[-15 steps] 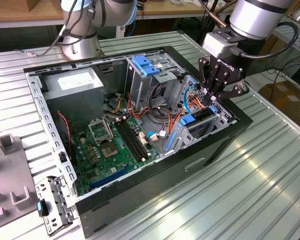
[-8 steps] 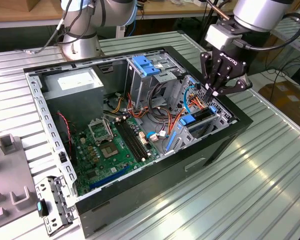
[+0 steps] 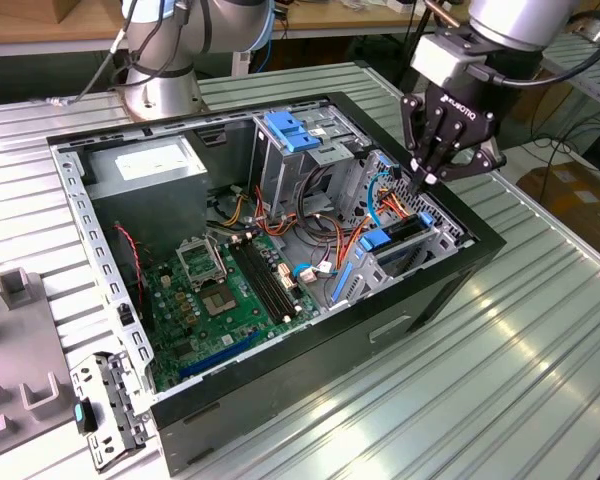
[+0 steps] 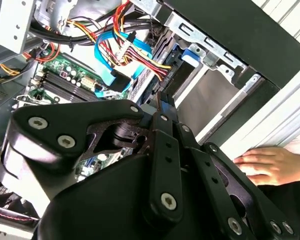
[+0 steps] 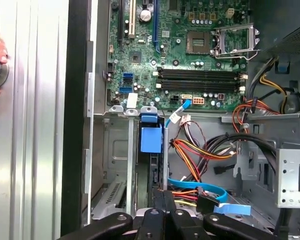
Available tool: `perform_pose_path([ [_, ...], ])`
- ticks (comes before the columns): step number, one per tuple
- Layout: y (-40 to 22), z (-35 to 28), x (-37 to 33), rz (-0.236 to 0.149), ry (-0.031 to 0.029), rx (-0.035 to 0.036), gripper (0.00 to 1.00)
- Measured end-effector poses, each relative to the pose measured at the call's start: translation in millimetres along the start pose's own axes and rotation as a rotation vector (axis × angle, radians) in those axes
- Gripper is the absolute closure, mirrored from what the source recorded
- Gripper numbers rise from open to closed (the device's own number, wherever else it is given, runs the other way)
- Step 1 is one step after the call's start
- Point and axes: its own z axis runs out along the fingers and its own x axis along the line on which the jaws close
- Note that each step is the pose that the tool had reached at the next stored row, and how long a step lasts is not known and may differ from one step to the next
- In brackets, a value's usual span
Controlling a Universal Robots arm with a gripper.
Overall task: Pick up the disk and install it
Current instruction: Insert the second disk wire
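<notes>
Exterior view: gripper (image 3: 432, 180), fingers pressed together, is hovering just above the disk (image 3: 398, 238), which is sitting upright in the drive bay at the open computer case's (image 3: 450, 275) right end.

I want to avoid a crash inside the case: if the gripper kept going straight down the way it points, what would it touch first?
Most likely the disk standing in the drive bay, right below the gripper. Depth is hard to judge; the orange and blue cables beside it lie close to that line too.
</notes>
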Motion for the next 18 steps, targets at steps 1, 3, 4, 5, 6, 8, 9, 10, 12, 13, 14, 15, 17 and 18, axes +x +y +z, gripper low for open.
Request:
perform_pose_path([
  [1,0.0,-0.6,-1.7,0.000,0.0003,-0.0008,0.89],
  [3,-0.1,-3.2,-7.8,0.000,0.0010,-0.0034,0.89],
  [4,-0.1,-4.4,-10.1,0.000,0.0019,-0.0045,0.89],
  [5,-0.1,-6.3,-15.5,0.000,0.0030,-0.0076,0.89],
  [6,-0.2,-6.8,-17.9,0.000,0.0031,-0.0092,0.89],
  [8,-0.6,-7.4,-25.7,0.000,0.0031,-0.0137,0.89],
  [9,-1.6,-7.5,-31.6,-0.001,0.0030,-0.0169,0.89],
  [10,-2.5,-7.6,-36.2,-0.001,0.0029,-0.0192,0.89],
  [12,-4.5,-7.8,-42.7,-0.001,0.0030,-0.0227,0.89],
  [13,-5.0,-7.7,-44.4,-0.001,0.0037,-0.0235,0.89],
  [14,-5.0,-7.6,-45.4,-0.001,0.0051,-0.0237,0.89],
  [15,-5.1,-7.3,-45.8,-0.001,0.0064,-0.0238,0.89],
  [17,-5.1,-6.8,-45.8,-0.001,0.0097,-0.0239,0.89],
  [18,-5.1,-6.7,-45.9,-0.001,0.0129,-0.0239,0.89],
])
